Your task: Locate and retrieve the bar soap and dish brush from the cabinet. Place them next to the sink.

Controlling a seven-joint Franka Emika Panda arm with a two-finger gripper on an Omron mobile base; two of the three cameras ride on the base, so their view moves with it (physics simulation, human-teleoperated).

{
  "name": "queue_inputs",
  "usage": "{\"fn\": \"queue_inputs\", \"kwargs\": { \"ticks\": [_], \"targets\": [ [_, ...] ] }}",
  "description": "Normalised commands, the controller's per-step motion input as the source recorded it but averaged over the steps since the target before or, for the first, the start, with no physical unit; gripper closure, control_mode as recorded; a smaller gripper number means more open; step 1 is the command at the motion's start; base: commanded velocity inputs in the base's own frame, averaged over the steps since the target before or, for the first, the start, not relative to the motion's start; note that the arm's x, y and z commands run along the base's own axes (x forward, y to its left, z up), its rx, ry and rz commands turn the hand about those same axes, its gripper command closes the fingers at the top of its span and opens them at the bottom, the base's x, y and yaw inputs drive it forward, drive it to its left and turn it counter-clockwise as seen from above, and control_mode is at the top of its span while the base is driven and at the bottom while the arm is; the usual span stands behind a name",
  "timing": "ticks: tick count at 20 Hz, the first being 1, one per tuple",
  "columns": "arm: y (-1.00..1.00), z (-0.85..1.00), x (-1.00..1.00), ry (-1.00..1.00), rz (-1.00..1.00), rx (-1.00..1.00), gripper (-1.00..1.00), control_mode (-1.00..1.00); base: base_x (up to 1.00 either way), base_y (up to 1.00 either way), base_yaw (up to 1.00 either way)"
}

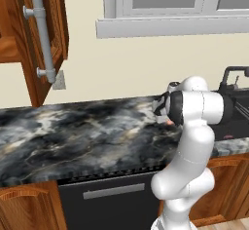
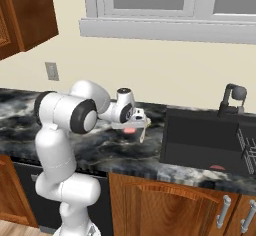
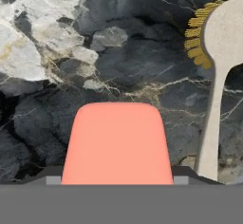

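In the left base view, the arm is reaching over the dark marble counter [image 1: 73, 136], below the window; a bit of pink is showing at its wrist.

In the right base view, the gripper [image 2: 131, 130] is hanging low over the counter left of the sink [image 2: 200, 140], holding the soap [image 2: 129, 129].

In the hand view, the jaws are pinching the soap [image 3: 117, 144]; the brush [image 3: 219, 66] is lying just beside it on the counter.
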Motion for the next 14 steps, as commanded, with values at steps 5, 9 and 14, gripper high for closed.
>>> {"fn": "queue_inputs", "kwargs": {
  "ticks": [5, 9, 14],
  "targets": [
    [-0.02, -0.26, 0.01, 0.04, 0.00, 0.03, -1.00, -1.00, 0.00, 0.00, 0.00],
    [0.00, -0.05, 0.02, 0.00, 0.00, 0.00, -1.00, -1.00, 0.00, 0.00, 0.00],
    [0.00, 0.00, 0.00, 0.00, 0.01, 0.00, -1.00, -1.00, 0.00, 0.00, 0.00]
  ]
}}
